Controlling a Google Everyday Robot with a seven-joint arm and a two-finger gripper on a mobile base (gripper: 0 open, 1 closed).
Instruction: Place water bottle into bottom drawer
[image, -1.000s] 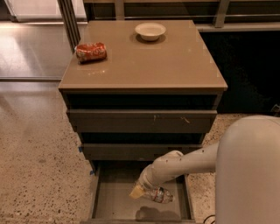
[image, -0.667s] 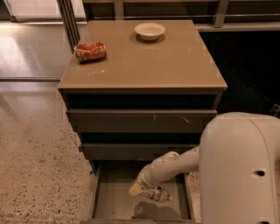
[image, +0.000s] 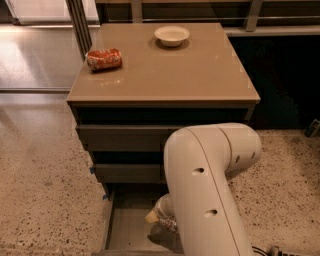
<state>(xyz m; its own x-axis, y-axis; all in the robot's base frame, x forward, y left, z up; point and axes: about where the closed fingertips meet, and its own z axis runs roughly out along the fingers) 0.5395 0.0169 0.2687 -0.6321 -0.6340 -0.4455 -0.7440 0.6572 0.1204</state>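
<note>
The water bottle (image: 161, 218) hangs low inside the open bottom drawer (image: 125, 231), its label band just showing. My gripper (image: 165, 206) is right at the bottle, over the middle of the drawer, mostly hidden behind my own white arm (image: 205, 190). Whether the bottle touches the drawer floor is hidden. A shadow lies on the grey floor under it.
A crushed red-orange can (image: 104, 59) and a white bowl (image: 172, 35) sit on the cabinet top (image: 165, 75). The two upper drawers (image: 125, 137) are closed. Speckled floor lies on both sides, and a dark post (image: 79, 25) stands at the back left.
My arm's elbow has swung left into the foreground and now covers the drawer's right half. The bottle has moved down deeper into the drawer.
</note>
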